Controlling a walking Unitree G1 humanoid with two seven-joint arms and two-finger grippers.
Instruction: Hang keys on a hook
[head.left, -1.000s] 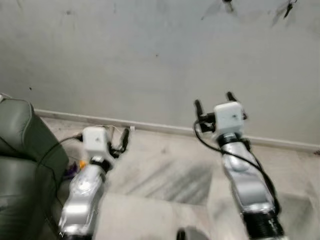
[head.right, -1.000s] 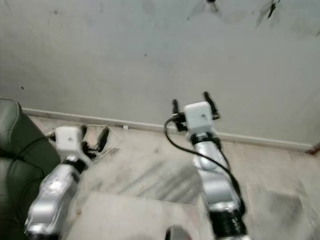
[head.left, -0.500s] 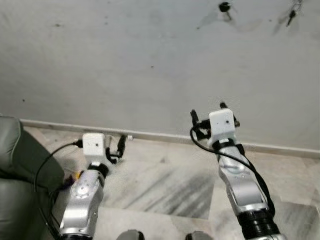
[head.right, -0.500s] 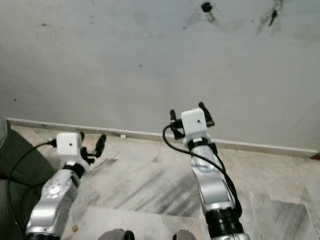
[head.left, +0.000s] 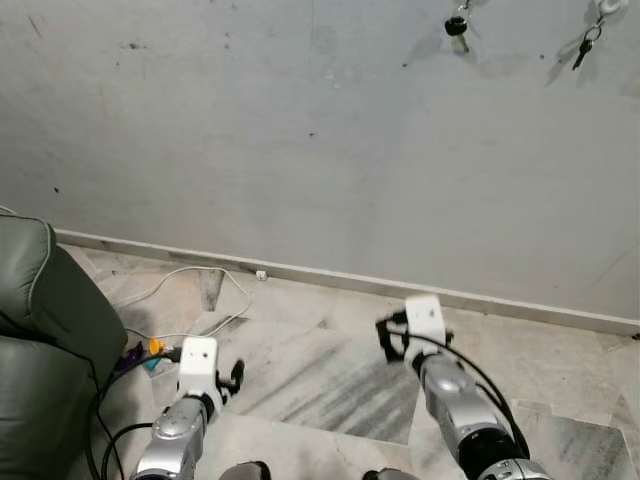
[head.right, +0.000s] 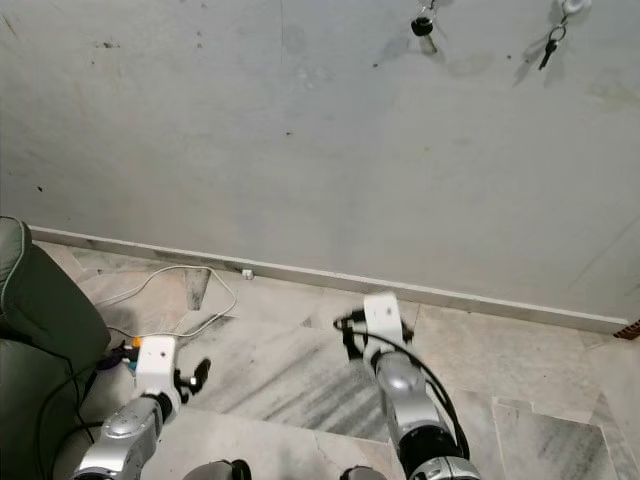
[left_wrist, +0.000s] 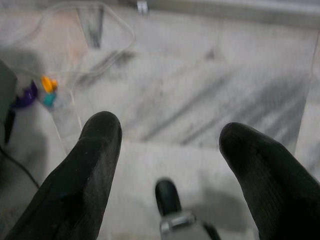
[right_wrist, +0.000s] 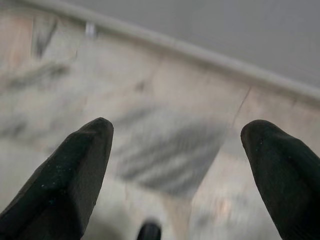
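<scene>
1. Grey wall (head.left: 300, 150) ahead; marble floor (head.left: 330, 370) below.
2. Two sets of keys (head.left: 456, 22) already up high on the wall, a second bunch (head.left: 585, 45) beside.
3. Judged done: best to keep both arms low, clear of the cable (head.left: 200, 290).
4. Left gripper (left_wrist: 170, 150) spread apart, holding nothing.
5. Right gripper (right_wrist: 175, 160) likewise wide, empty.

My two arms are glossy silver, each capped by a white wrist box (head.left: 424, 313) trailing a black cable (head.left: 494, 388); my fingers (left_wrist: 85, 180) are matte black, finely textured.
</scene>
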